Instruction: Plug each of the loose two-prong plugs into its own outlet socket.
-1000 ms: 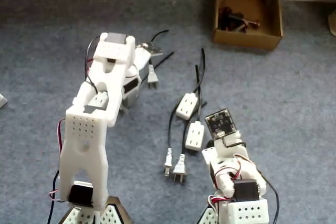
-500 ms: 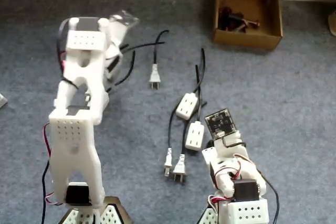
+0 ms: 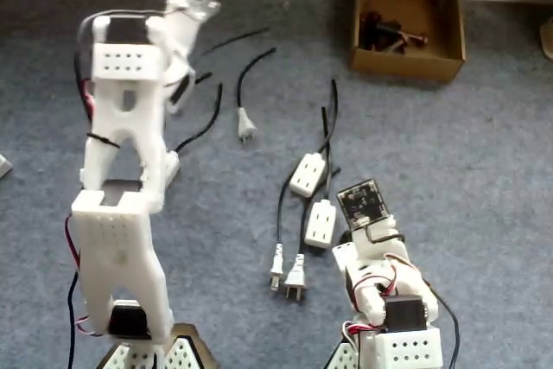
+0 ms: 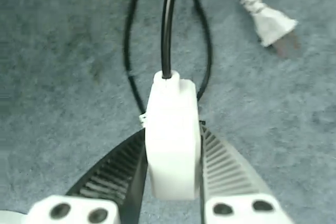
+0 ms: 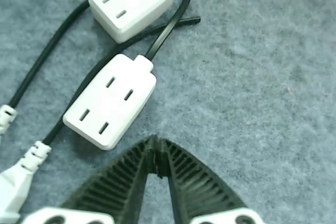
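While the white plastic socket block [image 4: 173,145] is clamped in the left gripper [image 4: 172,129], the white two-prong plug [image 4: 270,22] near that block should be approached squarely; the right gripper [image 5: 156,146] is pressed closed on nothing.

I see the left gripper [image 4: 172,132], clamped on its outlet socket [image 4: 172,148], swing from near table centre out toward 11 o'clock. The socket's black cord [image 4: 168,24] trails after it, and the loose plug [image 3: 245,127] shifts slightly toward 9 o'clock.

Rear socket [image 3: 308,174] behind front socket [image 3: 321,223], plug pair [image 3: 295,276] before them, box [image 3: 406,68] far right
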Robot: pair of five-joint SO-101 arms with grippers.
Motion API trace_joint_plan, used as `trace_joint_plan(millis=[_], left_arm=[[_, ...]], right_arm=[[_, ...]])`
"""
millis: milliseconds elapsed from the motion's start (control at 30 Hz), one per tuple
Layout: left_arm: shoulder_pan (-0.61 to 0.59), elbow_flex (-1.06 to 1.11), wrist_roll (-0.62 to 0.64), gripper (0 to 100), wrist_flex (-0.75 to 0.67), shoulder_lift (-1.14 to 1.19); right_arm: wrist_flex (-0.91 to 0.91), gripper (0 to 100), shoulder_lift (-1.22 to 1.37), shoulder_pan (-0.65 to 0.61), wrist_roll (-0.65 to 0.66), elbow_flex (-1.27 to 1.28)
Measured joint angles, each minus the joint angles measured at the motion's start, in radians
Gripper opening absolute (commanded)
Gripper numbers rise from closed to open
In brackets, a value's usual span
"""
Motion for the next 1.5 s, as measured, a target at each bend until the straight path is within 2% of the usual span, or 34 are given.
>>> trace_joint_plan(millis=[200, 300, 433, 667, 1100, 1500], left_arm=[[0.184, 0.150, 0.043, 1, 0.000, -0.091], [0.233, 0.167, 0.057, 1, 0.002, -0.092], [0.252, 0.167, 0.063, 1, -0.015, -0.069], [0.298, 0.167, 0.147, 1, -0.097, 0.037], [0.347, 0.167, 0.155, 1, -0.167, 0.181], [0.427, 0.167, 0.155, 1, -0.176, 0.195]], right_arm=[[0.000, 0.6, 0.000, 0.000, 0.000, 0.000], [0.000, 0.6, 0.000, 0.000, 0.000, 0.000], [0.000, 0.6, 0.000, 0.000, 0.000, 0.000], [0.000, 0.6, 0.000, 0.000, 0.000, 0.000], [0.000, 0.6, 0.000, 0.000, 0.000, 0.000], [0.000, 0.6, 0.000, 0.000, 0.000, 0.000]])
